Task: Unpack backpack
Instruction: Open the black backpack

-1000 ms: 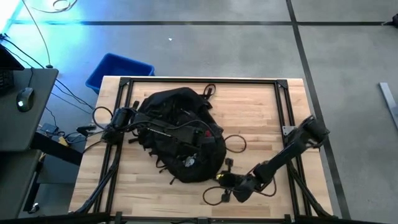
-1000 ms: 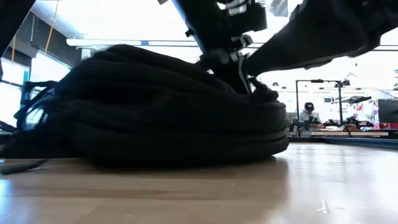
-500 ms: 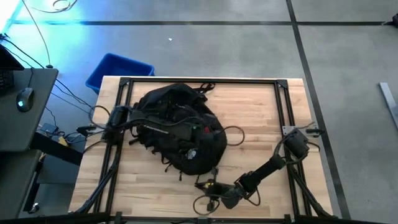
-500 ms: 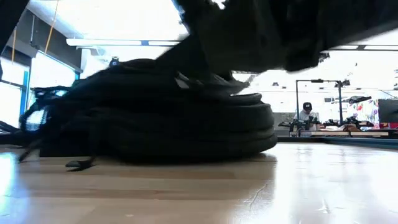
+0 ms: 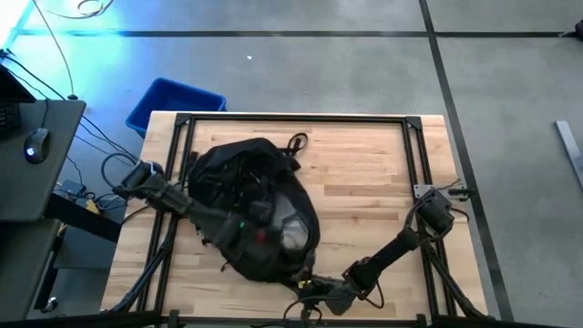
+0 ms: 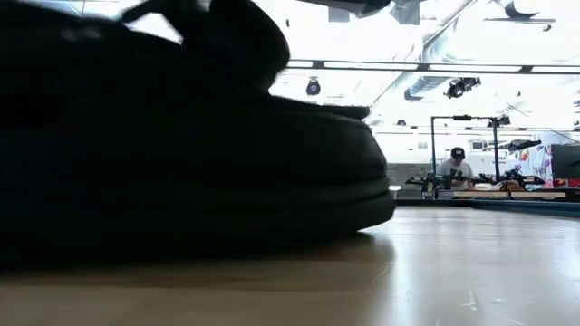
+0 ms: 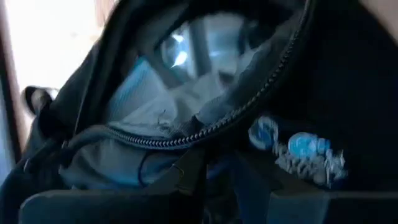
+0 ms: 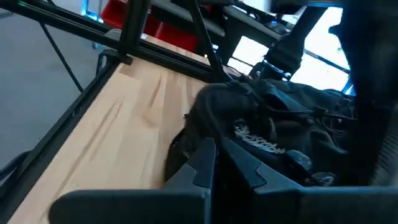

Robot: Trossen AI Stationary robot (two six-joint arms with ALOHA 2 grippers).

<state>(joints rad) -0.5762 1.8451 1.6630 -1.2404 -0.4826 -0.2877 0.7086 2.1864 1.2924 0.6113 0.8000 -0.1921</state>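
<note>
The black backpack (image 5: 246, 205) lies on the wooden table, left of centre, and fills the left of the low view (image 6: 181, 154). Its main zip stands open and grey lining (image 5: 291, 230) shows. My left gripper (image 5: 260, 226) hangs over that opening, fingers a little apart. In its wrist view I see the zip's teeth (image 7: 249, 99), the lining (image 7: 186, 93) and blue-white items (image 7: 298, 146) inside. My right gripper (image 5: 314, 290) is at the near edge, shut at the backpack's near end (image 8: 186, 149). My right gripper lies nearly level, coming from the table's right side, shut at the backpack's near end, where black straps (image 5: 302, 290) trail. Its own fingers (image 8: 205, 163) hide the place of contact. I take it for a strap. The backpack rests on the table.
A blue bin (image 5: 173, 100) stands on the floor beyond the far left corner. A desk with a mouse (image 5: 36, 146) is at the left. Black frame rails (image 5: 421, 164) border the table. Bare wood (image 5: 364, 173) lies right of the backpack. A person (image 6: 450, 161) sits far behind.
My right gripper has gone toward the near edge and the left, and the backpack has slid and turned after it. My left gripper has risen and swung toward the near edge, over the opening, which now gapes and shows grey lining.
</note>
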